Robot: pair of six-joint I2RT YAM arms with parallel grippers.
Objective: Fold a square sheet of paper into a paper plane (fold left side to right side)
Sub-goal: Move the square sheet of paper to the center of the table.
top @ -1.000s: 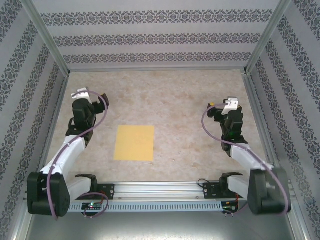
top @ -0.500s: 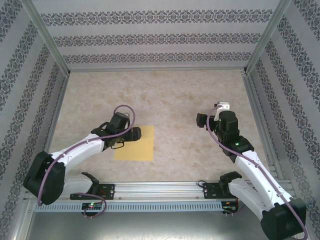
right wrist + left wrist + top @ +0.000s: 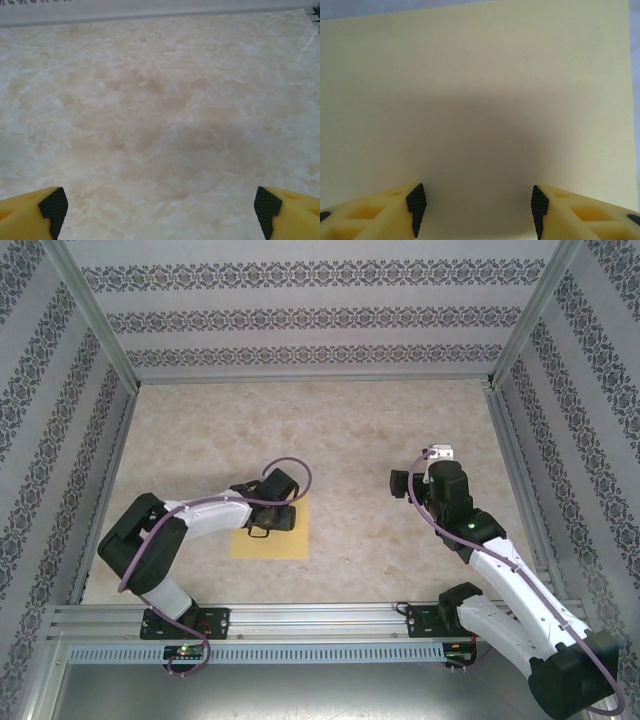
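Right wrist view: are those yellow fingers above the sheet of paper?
No, the right arm's fingers hover over bare marbled floor, while the square sheet of paper lies apart from them.

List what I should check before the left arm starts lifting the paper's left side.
1. Square sheet of paper flat, unfolded: ok.
2. Left gripper above the sheet, jaws apart: ok.
3. Left fingertips touching the paper: cannot tell.
4. Paper edge between left jaws: not ok.
5. Right gripper open over bare marbled surface, clear of sheet: ok.
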